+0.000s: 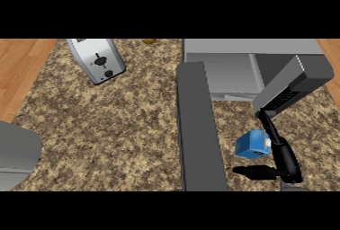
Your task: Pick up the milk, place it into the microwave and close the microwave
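speckled brown granite counter (106, 134), rough-patterned, wood strips at both sides. one grey boxy microwave (246, 63) at top right, its flat dark door (199, 130) swung open toward the viewer. one shiny silver toaster (97, 59) top left, tilted. grey left forearm (16, 155) at left edge, hand out of view. one small blue milk (252, 144) carton, cube-like, right of the door. black right hand (282, 157): fingers extended along the carton's right side, thumb jutting left below it, not closed around it.

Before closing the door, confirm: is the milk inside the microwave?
No: the milk sits on the counter by the right hand, outside the microwave.
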`<action>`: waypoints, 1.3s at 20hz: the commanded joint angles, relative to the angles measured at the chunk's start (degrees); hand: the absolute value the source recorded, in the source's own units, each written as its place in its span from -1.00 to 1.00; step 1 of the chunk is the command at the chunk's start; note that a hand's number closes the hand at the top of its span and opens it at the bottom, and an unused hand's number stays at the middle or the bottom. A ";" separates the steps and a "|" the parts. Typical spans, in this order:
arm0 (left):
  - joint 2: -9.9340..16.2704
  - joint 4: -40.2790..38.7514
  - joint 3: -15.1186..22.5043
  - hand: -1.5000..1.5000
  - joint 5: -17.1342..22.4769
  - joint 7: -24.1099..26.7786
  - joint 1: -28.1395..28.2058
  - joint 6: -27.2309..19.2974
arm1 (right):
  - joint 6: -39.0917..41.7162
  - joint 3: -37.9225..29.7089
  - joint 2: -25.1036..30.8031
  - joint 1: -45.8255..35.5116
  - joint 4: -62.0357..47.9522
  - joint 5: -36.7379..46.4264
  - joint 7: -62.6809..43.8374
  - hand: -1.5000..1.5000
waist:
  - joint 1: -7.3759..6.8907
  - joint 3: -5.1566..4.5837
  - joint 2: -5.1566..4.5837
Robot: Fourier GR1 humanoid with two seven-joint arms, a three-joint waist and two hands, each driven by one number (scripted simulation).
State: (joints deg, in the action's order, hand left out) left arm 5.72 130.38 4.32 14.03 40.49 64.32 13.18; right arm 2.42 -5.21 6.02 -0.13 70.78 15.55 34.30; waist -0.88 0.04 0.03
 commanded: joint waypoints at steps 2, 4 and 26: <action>-1.58 -0.98 0.78 -1.00 -1.44 1.81 1.53 1.74 | -1.03 -0.41 0.33 -0.91 -3.00 0.65 1.28 1.00 | 0.21 -0.02 0.05; -2.73 -4.95 1.94 -1.00 -4.28 3.69 -0.76 1.52 | -3.79 -2.05 0.75 -2.19 -8.55 1.66 5.48 1.00 | 0.08 0.00 0.01; -1.61 -3.16 -5.34 -1.00 3.06 3.76 3.01 8.58 | -15.02 -7.08 4.90 -22.07 -43.79 7.45 27.49 1.00 | -0.99 0.09 -0.18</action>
State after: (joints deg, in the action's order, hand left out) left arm 4.05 128.02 0.39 15.87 41.93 64.84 19.36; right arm -14.23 -11.06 9.67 -18.49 31.40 23.92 57.21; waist -1.50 -0.01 -0.05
